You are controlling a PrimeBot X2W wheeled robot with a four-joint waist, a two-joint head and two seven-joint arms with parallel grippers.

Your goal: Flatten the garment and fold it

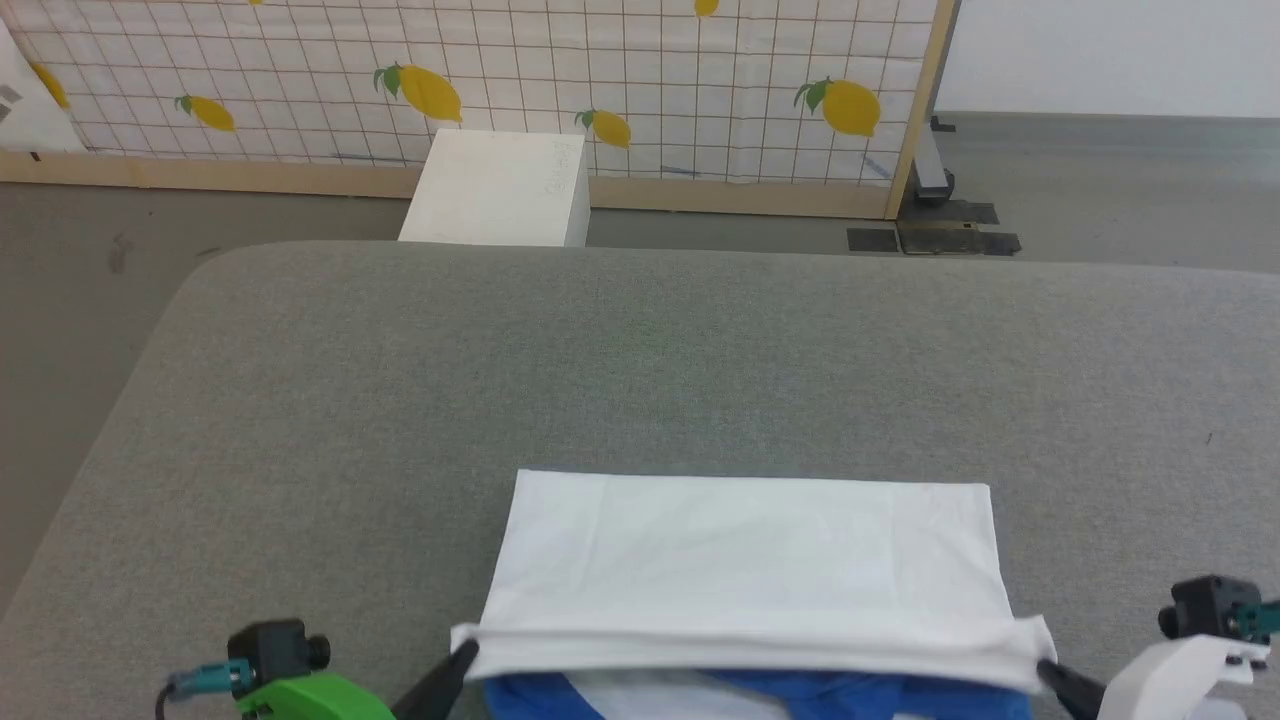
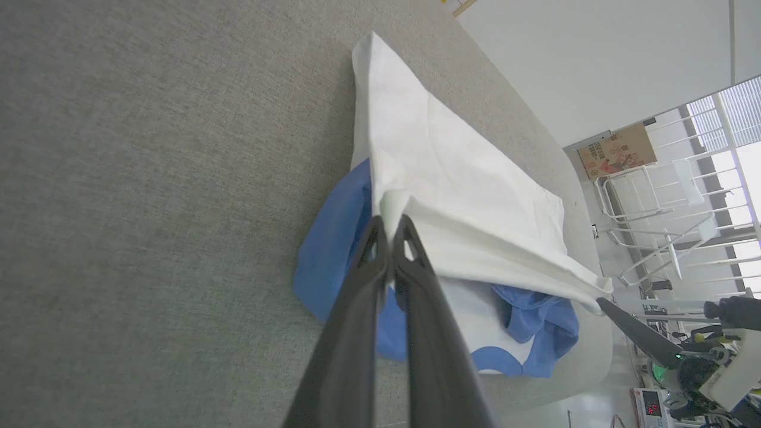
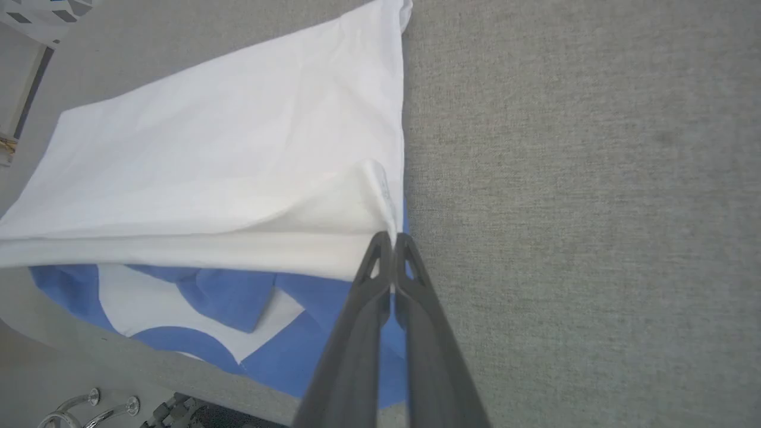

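The garment lay at the near edge of the grey fabric-covered desk, with a white layer spread over the blue sleeves. The left end effector was closed on the left corner of this layer's near edge. The right end effector was closed on the right corner. The edge ran taut between the two, held slightly above the blue cloth. A white box stood on the floor beyond the desk.
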